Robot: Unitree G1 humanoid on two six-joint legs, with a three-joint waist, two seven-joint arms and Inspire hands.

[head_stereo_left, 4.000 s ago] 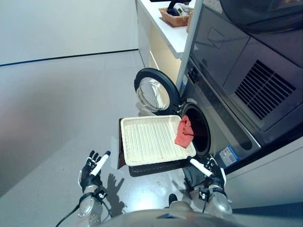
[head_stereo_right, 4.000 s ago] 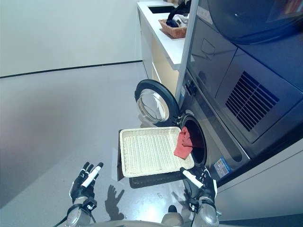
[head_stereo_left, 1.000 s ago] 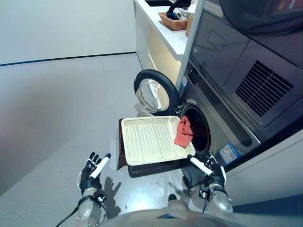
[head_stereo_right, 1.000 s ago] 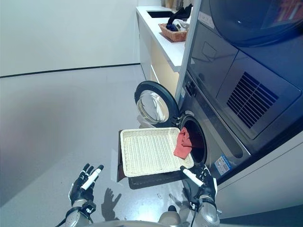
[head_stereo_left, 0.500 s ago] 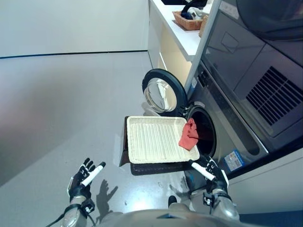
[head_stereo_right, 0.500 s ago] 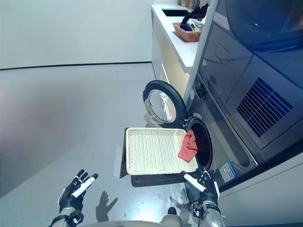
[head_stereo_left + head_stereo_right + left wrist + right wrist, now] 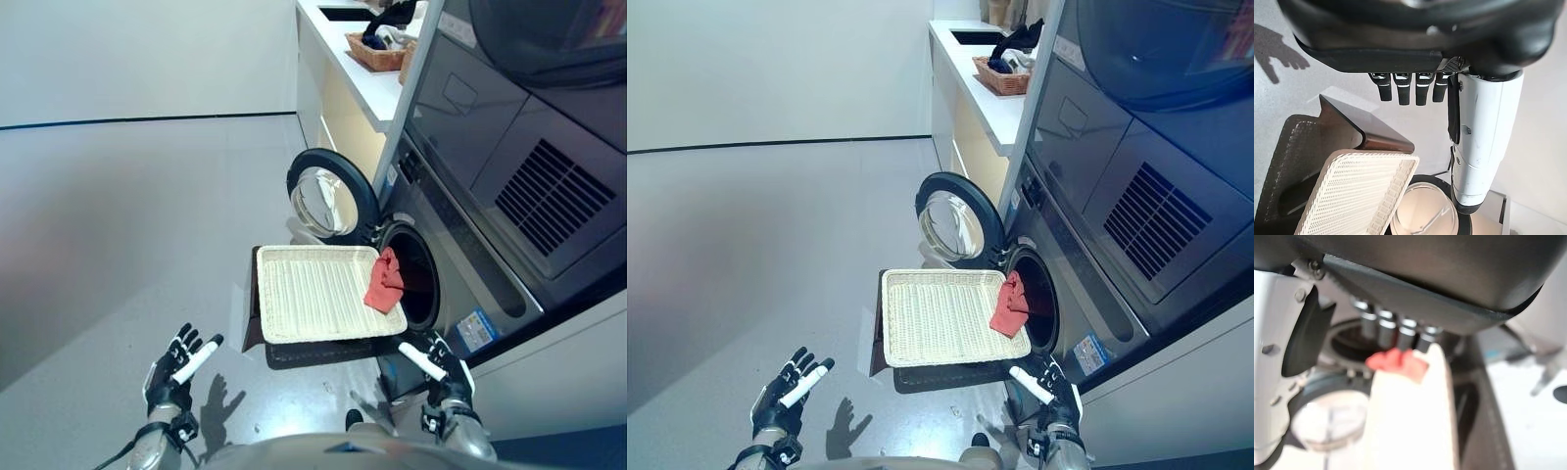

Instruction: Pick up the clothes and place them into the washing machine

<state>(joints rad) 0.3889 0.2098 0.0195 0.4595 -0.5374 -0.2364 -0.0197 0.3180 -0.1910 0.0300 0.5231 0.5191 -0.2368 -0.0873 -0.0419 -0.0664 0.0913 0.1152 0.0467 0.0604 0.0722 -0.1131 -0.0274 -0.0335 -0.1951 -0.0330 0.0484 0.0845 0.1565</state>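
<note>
Grey floor (image 7: 118,215), washer (image 7: 460,245) open. Red cloth (image 7: 383,282): soft, light; bunch mid-fold. Left hand (image 7: 174,369), right hand (image 7: 434,360): fingers apart, empty.

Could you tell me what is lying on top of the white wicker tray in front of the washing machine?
Only a red cloth lies on the white wicker tray, draped over its edge nearest the washing machine drum. Whatever sits beneath the cloth is covered.
</note>
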